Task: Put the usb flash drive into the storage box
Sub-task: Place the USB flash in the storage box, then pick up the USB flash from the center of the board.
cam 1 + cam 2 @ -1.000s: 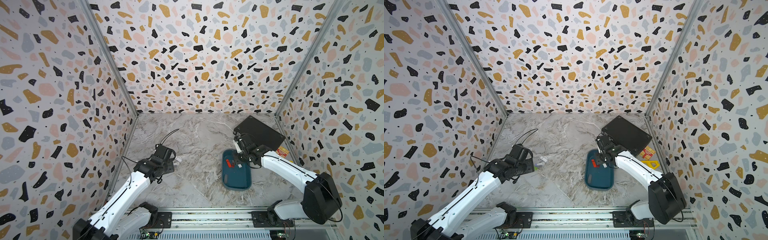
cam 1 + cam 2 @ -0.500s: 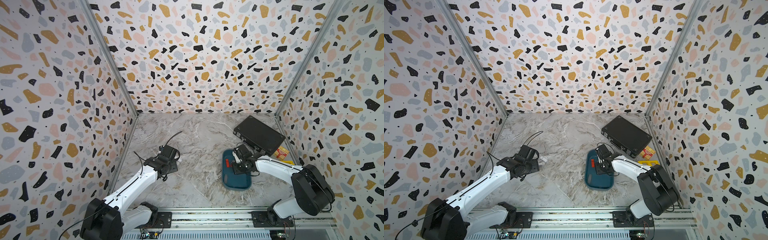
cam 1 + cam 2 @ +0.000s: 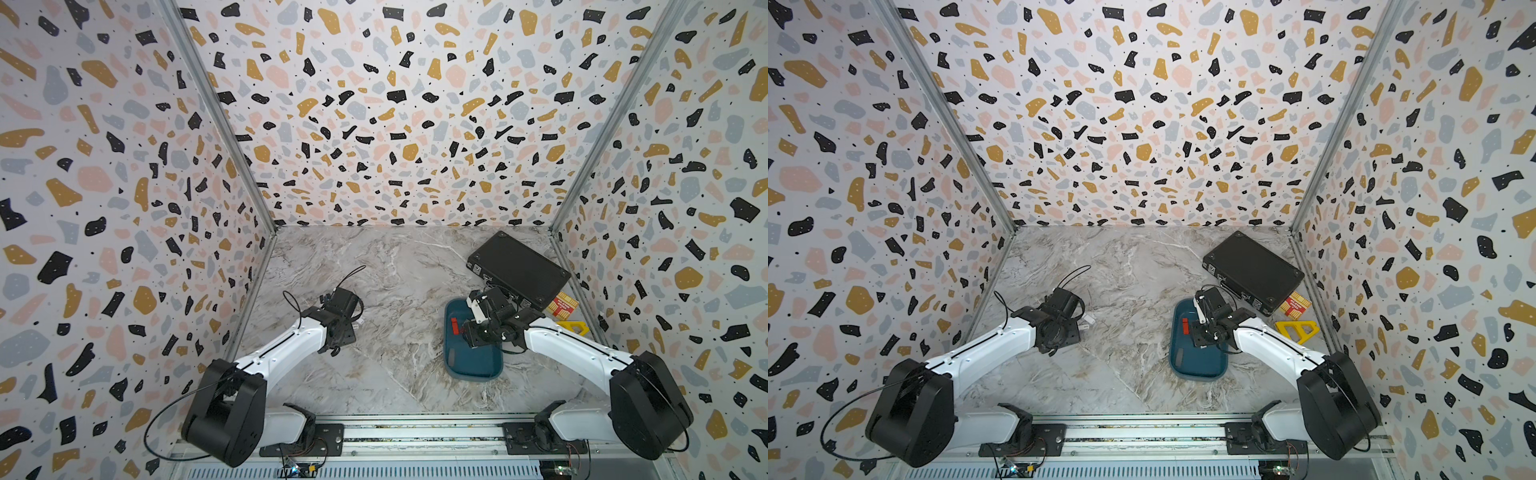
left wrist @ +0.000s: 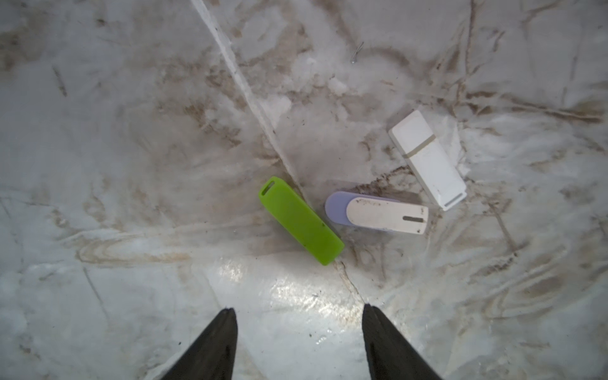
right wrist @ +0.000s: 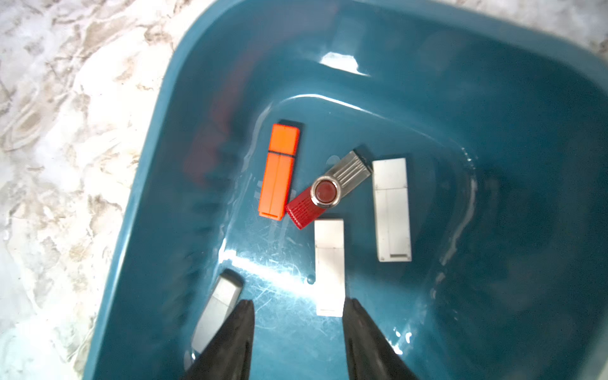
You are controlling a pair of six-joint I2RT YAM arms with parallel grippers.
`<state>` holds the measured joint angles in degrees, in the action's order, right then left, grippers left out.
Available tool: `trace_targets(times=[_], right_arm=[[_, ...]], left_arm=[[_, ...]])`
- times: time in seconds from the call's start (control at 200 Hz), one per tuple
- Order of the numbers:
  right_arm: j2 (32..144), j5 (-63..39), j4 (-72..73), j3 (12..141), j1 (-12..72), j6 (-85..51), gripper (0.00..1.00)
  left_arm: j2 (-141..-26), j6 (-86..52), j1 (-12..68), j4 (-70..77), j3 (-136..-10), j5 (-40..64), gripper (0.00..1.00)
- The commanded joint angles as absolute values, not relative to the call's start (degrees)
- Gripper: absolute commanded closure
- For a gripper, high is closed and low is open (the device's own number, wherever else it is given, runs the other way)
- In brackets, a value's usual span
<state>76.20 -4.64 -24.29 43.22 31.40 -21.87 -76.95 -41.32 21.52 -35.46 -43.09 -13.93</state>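
The teal storage box lies at the right front of the table. Several usb flash drives lie inside it: an orange one, a red swivel one and white ones. My right gripper hangs open just above the box floor, holding nothing. Three more drives lie on the marble: green, lavender-and-white and white. My left gripper hovers open a little short of them, empty.
A closed black case sits at the back right, close behind the box. A small red-and-yellow packet and a yellow piece lie by the right wall. Patterned walls close in three sides.
My right gripper has dropped lower over the storage box and gone from shut to open. The left arm has shifted slightly over the drives on the marble.
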Motion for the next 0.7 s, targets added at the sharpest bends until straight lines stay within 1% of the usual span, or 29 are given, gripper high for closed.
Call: trace_targets(times=[0.0,0.195,0.41,0.49,0.691], right_arm=[[76.1,-6.7,-24.6,42.9,31.5,-21.8,0.51],[77.0,-7.5,-24.0,42.8,31.5,-21.8,0.5],[78.2,-8.4,-23.7,42.7,31.5,-21.6,0.5],[78.4,-8.6,-23.9,42.9,31.5,-21.5,0.5],[79.0,-8.3,-24.0,43.0,31.4,-21.5,0.5]], left_arm=[[-79.1,-40.9,19.1,-33.8,-45.1,-14.3,0.36],[-81.6,-39.6,17.2,-31.0,-46.0,-12.1,0.36],[-82.9,-40.6,16.5,-31.1,-47.1,-14.6,0.35],[-84.7,-40.9,16.4,-32.2,-48.4,-16.3,0.36],[-87.0,-41.8,16.2,-32.0,-48.6,-16.5,0.39]])
